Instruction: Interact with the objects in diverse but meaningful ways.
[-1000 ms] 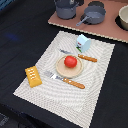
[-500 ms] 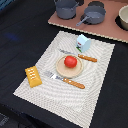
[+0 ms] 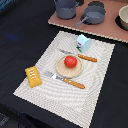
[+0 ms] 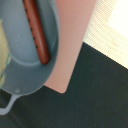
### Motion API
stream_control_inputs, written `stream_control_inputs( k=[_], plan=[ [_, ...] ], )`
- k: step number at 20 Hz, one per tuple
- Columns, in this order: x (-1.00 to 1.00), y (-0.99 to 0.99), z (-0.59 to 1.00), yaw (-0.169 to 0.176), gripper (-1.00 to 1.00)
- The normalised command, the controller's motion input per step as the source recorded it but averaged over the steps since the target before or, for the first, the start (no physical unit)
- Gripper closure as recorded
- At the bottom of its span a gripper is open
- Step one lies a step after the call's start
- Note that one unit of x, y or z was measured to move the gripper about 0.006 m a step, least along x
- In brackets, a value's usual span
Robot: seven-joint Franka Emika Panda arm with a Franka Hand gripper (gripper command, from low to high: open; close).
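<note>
In the exterior view a small red tomato [image 3: 70, 61] sits on a tan round plate [image 3: 69, 72] in the middle of a pale placemat [image 3: 100, 85]. Orange-handled cutlery lies on both sides of the plate: a fork [image 3: 67, 80] and a knife [image 3: 80, 56]. A ridged yellow-orange block [image 3: 33, 76] rests at the mat's edge on the exterior view's left. A pale blue-white carton [image 3: 83, 43] stands behind the plate. Grey pots [image 3: 66, 7] [image 3: 94, 13] stand on the pink toy kitchen board [image 3: 102, 31]. In the wrist view a brown sausage [image 4: 37, 30] lies inside a grey pot [image 4: 25, 55]. No gripper shows.
A pale bowl [image 3: 123, 17] sits at the back on the exterior view's right. Dark cloth [image 3: 20, 35] covers the table around the mat. The pink board's corner [image 4: 65, 75] lies on that dark cloth in the wrist view.
</note>
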Motion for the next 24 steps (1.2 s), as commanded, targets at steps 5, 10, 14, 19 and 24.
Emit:
stream_control_inputs(
  k=[5,10,14,19,24],
  plan=[
    [0.72,-0.68,0.22,-0.029,-1.0],
    [0.77,-0.68,0.24,-0.016,-1.0],
    [0.75,-0.69,0.17,-0.018,-1.0],
    [0.73,-0.7,0.13,-0.011,-1.0],
    [0.7,-0.69,0.06,-0.013,-1.0]
  ],
)
